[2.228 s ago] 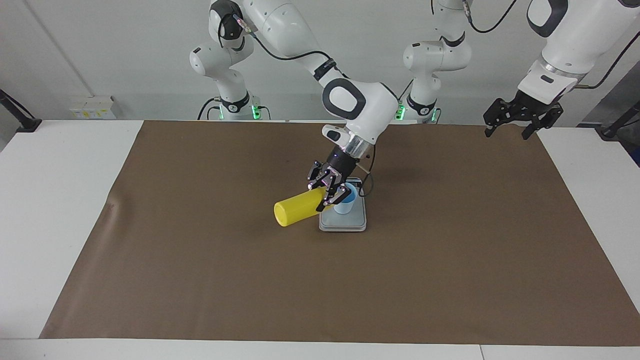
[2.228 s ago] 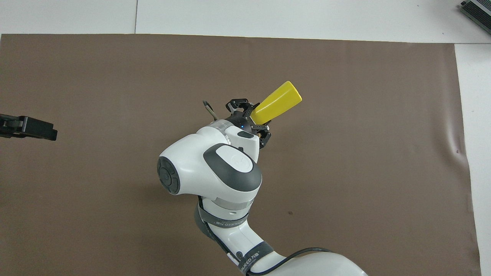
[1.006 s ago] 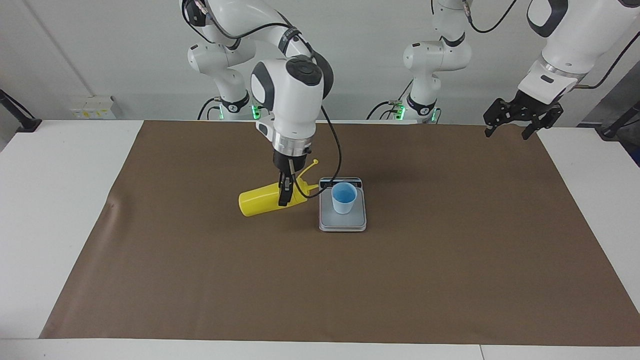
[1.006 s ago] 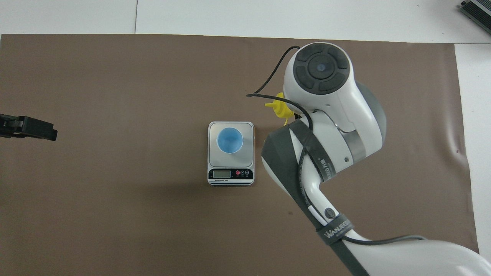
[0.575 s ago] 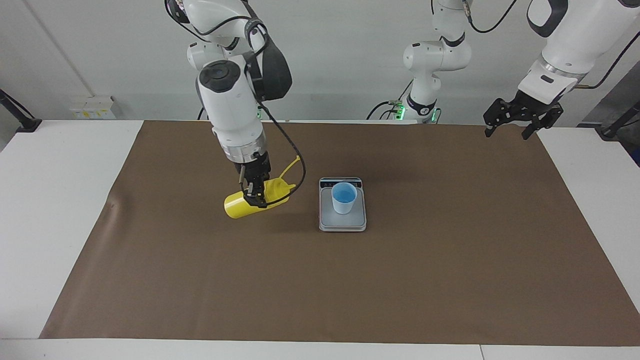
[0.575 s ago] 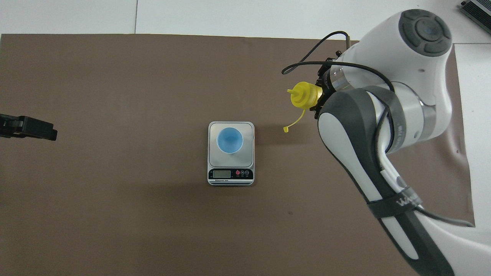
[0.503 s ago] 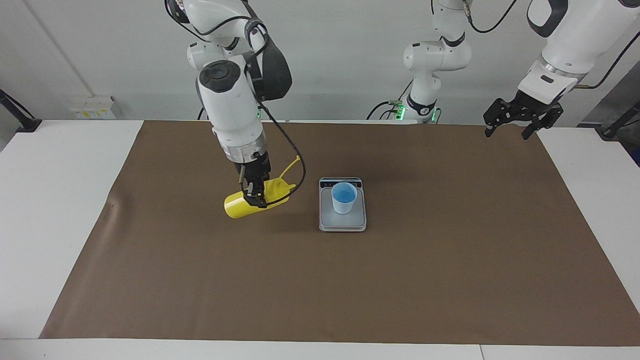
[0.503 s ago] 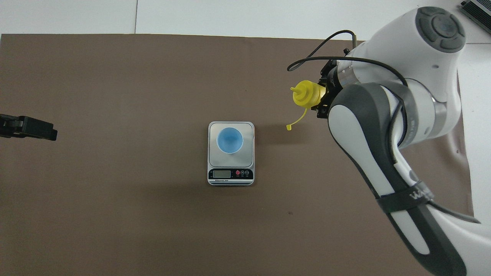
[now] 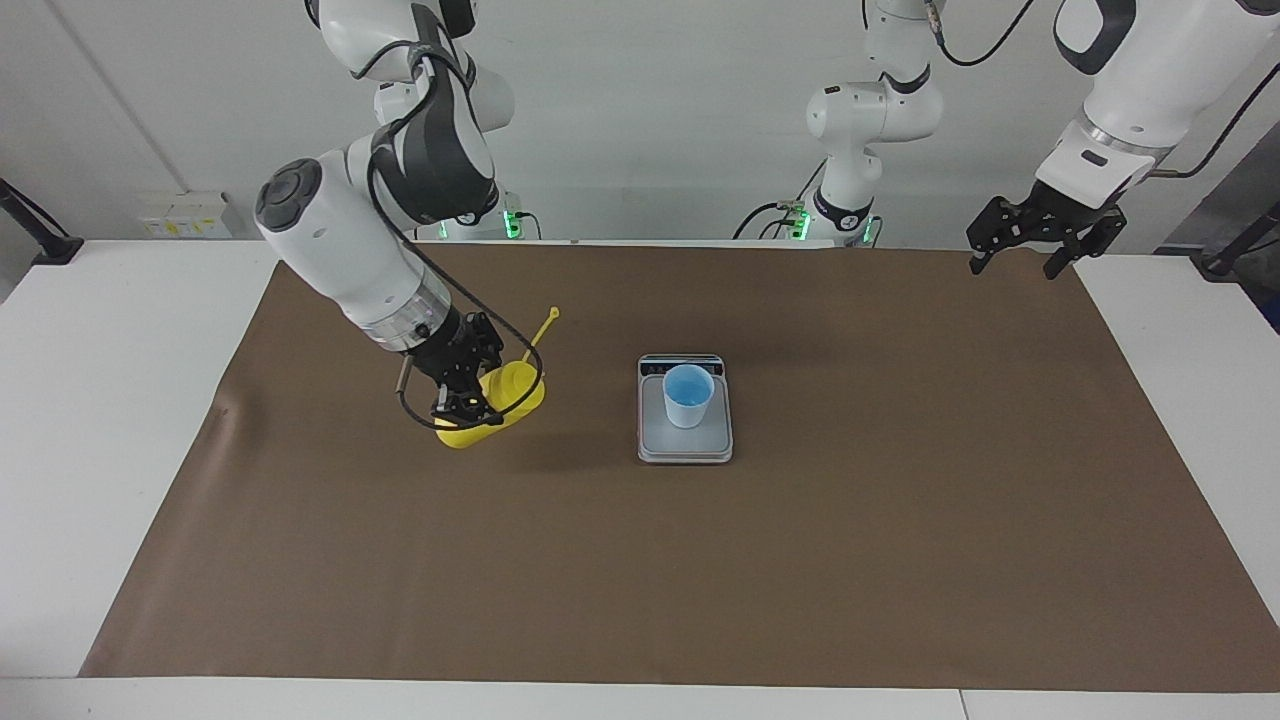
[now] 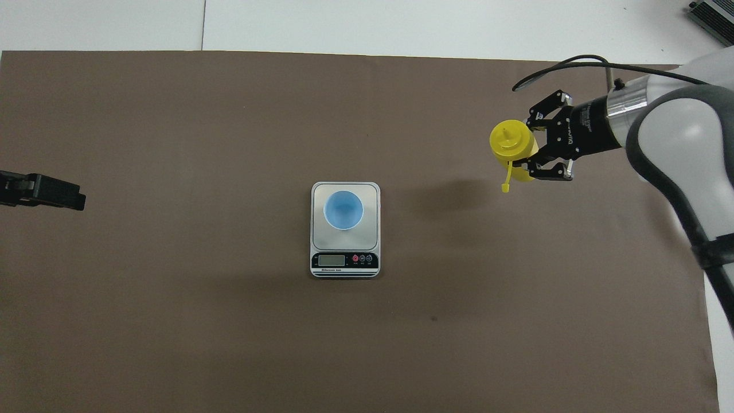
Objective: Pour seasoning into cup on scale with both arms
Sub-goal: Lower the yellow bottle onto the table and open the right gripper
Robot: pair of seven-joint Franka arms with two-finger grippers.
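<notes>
Seasoning, a bright yellow cylindrical plastic squeeze bottle (image 9: 497, 403) with a conical nozzle top, sits left of centre in the facing view and at the upper right of the overhead view (image 10: 512, 150). Its long axis is tilted: the nozzle end points up and toward the scale, while the base points down toward the brown mat (image 9: 640, 560). From above it is seen nearly end-on, nozzle up. Its thin tethered cap strap (image 9: 541, 331) sticks up and away from the top.

The right gripper (image 9: 465, 385), black and two-fingered, is clenched around the bottle's body and covers much of it; the base is held clear of the mat.

At mid-frame, well apart from the bottle, the small light-blue tapered plastic cup (image 9: 688, 395) stands upright on the flat rectangular silver-grey digital scale (image 9: 686, 445). The scale's dark display strip (image 10: 344, 261) lies on the edge nearer the robots, its reading too small to make out.

The left gripper (image 9: 1035, 245) waits at the upper right of the facing view, fingers spread and holding nothing; in the overhead view only its dark tip (image 10: 43, 191) shows, cut off by the left edge.
</notes>
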